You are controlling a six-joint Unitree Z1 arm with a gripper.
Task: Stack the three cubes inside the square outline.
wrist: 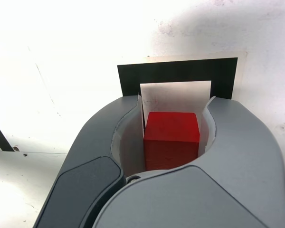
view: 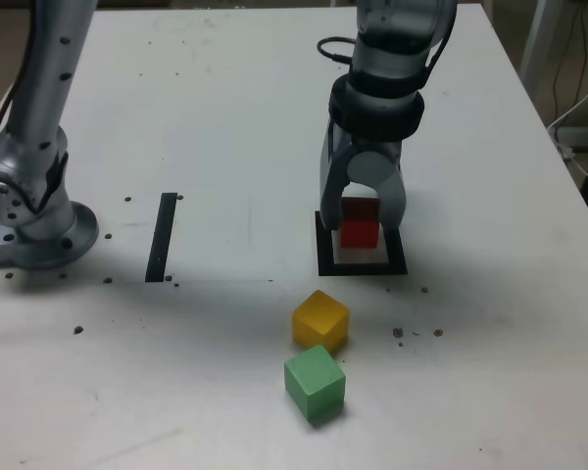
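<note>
Red and matte, the first of your three cubes, the red cube (view: 360, 233), sits between the jaws of your gripper (view: 362, 220). You have the gripper clenched on it, with one jaw to either side. In the wrist view you see its top and one side face framed by the curved inner walls of the jaws, a little back from the tips. Whether its underside touches the surface, you cannot tell from these views.

Around the red cube lies the square outline (wrist: 178, 71), thick and black with a white centre. The exterior view shows you the cube over that centre, with the black border visible along the near side and partly at both sides; your gripper covers the rest.

Outside the outline, toward the exterior camera and slightly to the exterior view's left, you have the yellow cube (view: 320, 321), free of the jaws. Beyond it, nearer that camera again, is the green cube (view: 316, 382), also free of them. The green one overlaps the yellow one in that view, so you cannot tell whether they touch.

Farther out, to the exterior view's left of the outline, the narrow black strip (view: 162, 238) lies flat on the white table (view: 225, 98), well apart from your gripper.
</note>
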